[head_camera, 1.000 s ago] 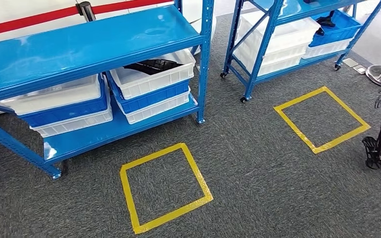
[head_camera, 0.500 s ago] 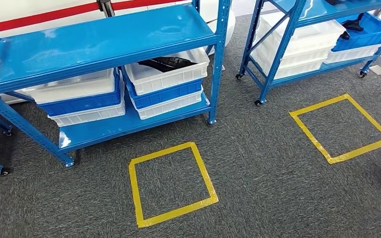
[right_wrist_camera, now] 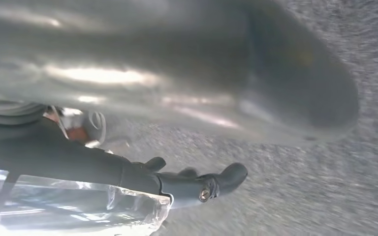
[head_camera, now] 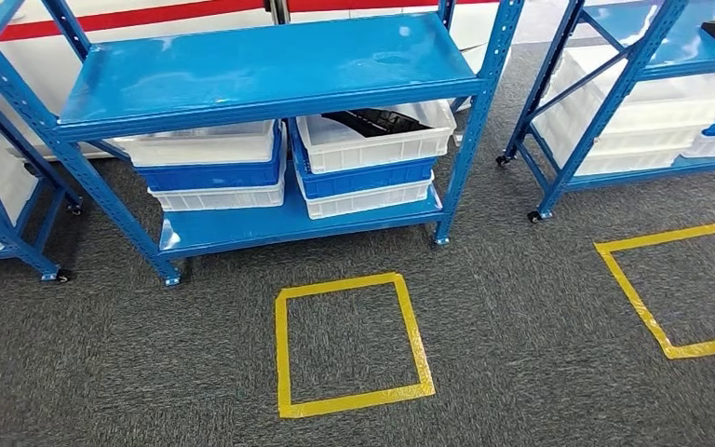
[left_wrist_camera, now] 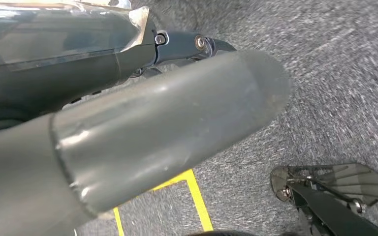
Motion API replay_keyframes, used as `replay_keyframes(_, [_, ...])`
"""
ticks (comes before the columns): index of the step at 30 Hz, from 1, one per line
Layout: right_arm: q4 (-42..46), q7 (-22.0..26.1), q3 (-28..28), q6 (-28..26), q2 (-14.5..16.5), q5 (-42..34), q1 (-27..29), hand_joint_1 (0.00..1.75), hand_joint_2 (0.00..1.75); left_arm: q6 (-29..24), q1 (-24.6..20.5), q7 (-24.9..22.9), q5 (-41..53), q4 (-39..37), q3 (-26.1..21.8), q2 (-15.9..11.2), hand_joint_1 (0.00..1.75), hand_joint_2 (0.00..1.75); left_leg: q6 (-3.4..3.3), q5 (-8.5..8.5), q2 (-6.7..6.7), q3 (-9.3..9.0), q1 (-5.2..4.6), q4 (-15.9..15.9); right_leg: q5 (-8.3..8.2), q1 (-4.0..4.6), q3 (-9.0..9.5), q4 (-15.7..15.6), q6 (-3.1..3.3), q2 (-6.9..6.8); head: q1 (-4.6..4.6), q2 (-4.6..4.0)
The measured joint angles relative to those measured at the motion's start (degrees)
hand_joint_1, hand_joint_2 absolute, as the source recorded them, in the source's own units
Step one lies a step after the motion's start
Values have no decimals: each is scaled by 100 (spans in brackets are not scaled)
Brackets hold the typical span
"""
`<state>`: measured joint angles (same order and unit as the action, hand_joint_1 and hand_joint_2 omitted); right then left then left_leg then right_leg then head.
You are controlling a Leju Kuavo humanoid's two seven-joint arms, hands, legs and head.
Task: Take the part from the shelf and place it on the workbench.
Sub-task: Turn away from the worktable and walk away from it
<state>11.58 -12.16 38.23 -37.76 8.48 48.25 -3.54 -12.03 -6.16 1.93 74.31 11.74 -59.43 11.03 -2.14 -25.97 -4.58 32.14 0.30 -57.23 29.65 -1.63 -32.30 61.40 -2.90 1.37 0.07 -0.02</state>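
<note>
A black part point(head_camera: 372, 119) lies in the top white bin point(head_camera: 377, 140) of a stack on the lower level of the blue shelf point(head_camera: 261, 65), on the right side under the top board. My left hand point(left_wrist_camera: 167, 128) hangs over the grey carpet. Its thick grey thumb and dark fingers point(left_wrist_camera: 197, 44) are apart and hold nothing. My right hand point(right_wrist_camera: 187, 113) also hangs over the carpet, with its dark fingers point(right_wrist_camera: 197, 184) stretched out away from the thumb and nothing in them.
White and blue bins point(head_camera: 209, 172) are stacked on the shelf's left side. A second blue shelf point(head_camera: 633, 84) with white bins stands to the right, a third point(head_camera: 0, 186) at the left. Yellow tape squares point(head_camera: 349, 340) point(head_camera: 680, 289) mark the carpet in front.
The whole picture has slid to the right as the camera turned left. The shelf with the black part now stands near the middle, squarer to me.
</note>
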Motion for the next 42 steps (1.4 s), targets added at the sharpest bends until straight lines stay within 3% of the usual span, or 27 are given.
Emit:
replay_keyframes(2, [0, 3, 0, 7, 2, 22, -16, 0, 0, -42, -1, -15, 1, 0, -5, 1, 0, 0, 80, -43, -75, 40, -7, -65, -95, 3, 133, -298, 52, 100, -3, 1])
replay_keyframes(4, [1, 3, 0, 10, 4, 45, -31, 0, 0, -69, 4, -22, 2, 0, -9, -1, 0, 0, 135, -47, -126, 60, 15, -75, -106, 19, 145, -290, 156, 36, -13, 1])
replay_keyframes(6, [1, -5, 1, 10, 5, 71, -35, 0, 0, -77, 14, -23, 2, 0, -24, -2, 0, 0, 179, -146, 20, 132, 35, -227, -122, 8, 151, -301, 235, -54, -31, 1])
replay_keyframes(8, [1, -16, 2, 9, 7, 101, -21, 0, 0, -81, 11, -23, 2, 0, -46, -1, 0, 0, 223, -461, 285, 381, 38, -757, -125, 21, 148, -306, 289, -158, -62, 0])
replay_keyframes(10, [1, -27, 2, 10, 4, 139, -4, 0, 0, -84, 8, -23, 5, 0, -59, 2, 0, 0, 252, -780, 407, 733, 44, -1467, -114, 54, 138, -305, 316, -278, -78, 1])
replay_keyframes(11, [1, -38, 2, 10, 2, 162, -2, 0, 0, -85, 11, -23, 7, 0, -62, 3, 0, 0, 251, -820, 429, 831, 45, -1661, -108, 70, 136, -304, 324, -339, -78, 1])
replay_keyframes(12, [1, -49, 2, 10, 1, 191, -3, 0, 0, -86, 16, -23, 9, 0, -65, 2, 0, 0, 234, -754, 443, 823, 42, -1646, -102, 86, 138, -304, 330, -397, -78, 1])
replay_keyframes(13, [1, -65, 1, 10, 2, 223, -7, 0, 0, -88, 19, -23, 9, 0, -68, 2, 0, 0, 198, -601, 457, 700, 33, -1412, -96, 103, 145, -304, 335, -438, -78, 1])
replay_keyframes(15, [1, -110, -5, 7, 11, 296, -21, 0, 0, -92, 16, -19, 11, 2, -71, -6, 0, 0, 76, -275, 528, 292, -9, -649, -86, 142, 159, -305, 336, -499, -72, 1])
replay_keyframes(16, [1, -133, -8, -1, 17, 332, -29, 0, 0, -97, 12, -13, 14, 3, -72, -13, 0, 0, 19, -188, 569, 146, -39, -362, -82, 152, 160, -308, 329, -515, -68, 1])
replay_keyframes(19, [1, -162, -11, -28, 35, 401, -62, 0, 0, -110, 18, 6, 38, 5, -72, -25, 0, 0, -69, -149, 598, 53, -98, -121, -88, 155, 173, -339, 285, -568, -73, 1])
replay_keyframes(21, [3, -147, -7, -40, 46, 384, -70, 0, 0, -108, 21, 20, 67, 4, -72, -21, 0, 0, -98, -75, 560, -14, -60, 3, -43, 166, 147, -267, 247, -494, -68, 1])
replay_keyframes(23, [5, -113, 3, -47, 45, 351, -52, 0, 0, -102, 7, 36, 86, 4, -72, -16, 0, 0, -121, -4, 516, -73, -14, 114, 190, 155, -67, 202, 255, -312, -50, 1])
replay_keyframes(25, [5, -93, 14, -50, 40, 338, -27, 0, 0, -87, -4, 44, 93, 4, -72, -16, 0, 0, -133, 5, 467, -71, -14, 124, 487, 118, -417, 932, 264, -205, -39, 0])
replay_keyframes(26, [5, -88, 19, -50, 37, 333, -14, 0, 0, -79, -3, 44, 95, 4, -72, -16, 0, 0, -128, 2, 436, -73, -12, 120, 546, 95, -537, 1160, 233, -192, -38, 1])
replay_keyframes(27, [5, -81, 24, -51, 34, 329, -4, 0, 0, -71, -2, 44, 96, 4, -72, -16, 0, 0, -119, -3, 406, -78, -7, 115, 509, 71, -558, 1179, 178, -187, -38, 1])
replay_keyframes(28, [5, -69, 29, -50, 31, 326, 2, 0, 0, -66, 0, 44, 96, 3, -72, -16, 0, 0, -102, -14, 375, -87, 3, 104, 378, 43, -469, 964, 104, -186, -36, 1])
replay_keyframes(30, [4, -35, 39, -45, 26, 322, 2, 0, 0, -63, 0, 40, 92, 2, -72, -19, 0, 0, -29, -62, 324, -92, 15, 43, 38, -17, -127, 197, -29, -169, -27, 1])
replay_keyframes(31, [3, -22, 42, -41, 27, 322, -1, 0, 0, -65, -1, 36, 89, 2, -72, -21, 0, 0, 20, -97, 309, -81, 9, -5, -72, -30, 6, -97, -38, -157, -18, 1])
replay_keyframes(33, [1, -10, 44, -36, 36, 320, -12, 0, 0, -71, -3, 28, 72, 2, -74, -25, 0, 0, 95, -141, 298, -53, -7, -63, -117, -16, 74, -262, 36, -139, -11, 1])
replay_keyframes(35, [1, -7, 47, -38, 42, 313, -23, 0, 0, -79, -1, 33, 42, 2, -82, -28, 0, 87, 132, -156, 307, -43, 18, -83, -130, -15, 80, -265, 123, -145, -21, 1])
replay_keyframes(37, [1, -7, 52, -41, 47, 306, -24, 0, 0, -97, -2, 53, 24, 2, -90, -32, 0, 175, 174, -300, 359, 42, 45, -296, -140, -28, 88, -273, 185, -152, -30, 1])
replay_keyframes(40, [1, -8, 56, -46, 49, 305, -19, 0, 0, -119, -2, 67, 29, 2, -92, -32, 0, 175, 231, -811, 432, 543, 56, -1335, -130, -3, 88, -276, 245, -172, -48, 2])
replay_keyframes(41, [1, -9, 57, -48, 49, 305, -17, 0, 0, -125, 0, 67, 31, 2, -93, -32, 0, 175, 231, -896, 436, 700, 57, -1631, -126, 12, 89, -276, 251, -178, -48, 2])
replay_keyframes(42, [1, -9, 58, -48, 49, 307, -15, 0, 0, -133, 3, 67, 33, 2, -95, -33, 0, 175, 217, -874, 438, 772, 57, -1739, -122, 26, 94, -276, 257, -181, -47, 2])
